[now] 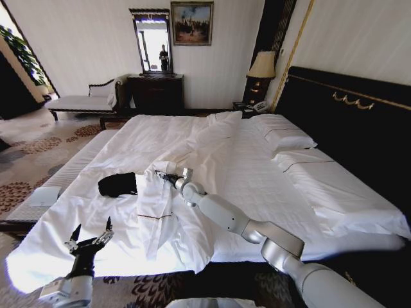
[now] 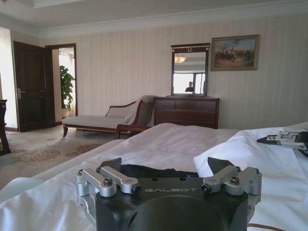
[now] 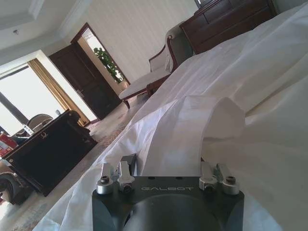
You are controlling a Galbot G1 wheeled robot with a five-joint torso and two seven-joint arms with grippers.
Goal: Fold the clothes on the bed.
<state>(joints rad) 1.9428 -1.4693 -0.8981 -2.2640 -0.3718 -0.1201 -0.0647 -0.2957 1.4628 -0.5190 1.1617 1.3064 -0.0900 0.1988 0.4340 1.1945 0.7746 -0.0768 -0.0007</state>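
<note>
The clothes are a black T-shirt (image 1: 117, 185), bunched in a small heap on the white bed (image 1: 250, 173) near its left side. My right arm reaches across the bed. Its gripper (image 1: 165, 176) hovers at a raised fold of white bedding (image 1: 156, 212), just right of the shirt, and stands open in the right wrist view (image 3: 166, 161) with the white flap (image 3: 192, 125) rising between its fingers. My left gripper (image 1: 93, 226) hangs open at the foot of the bed, short of the shirt. In the left wrist view the shirt (image 2: 154, 171) lies just beyond that open gripper (image 2: 166, 166).
A white-cushioned chaise (image 1: 80, 101) and a dark dresser with a mirror (image 1: 155, 90) stand by the far wall. A bench (image 1: 38, 199) runs along the bed's left side. Pillows (image 1: 286, 138) lie against the dark headboard (image 1: 347, 122). Patterned carpet (image 1: 26, 154) covers the floor on the left.
</note>
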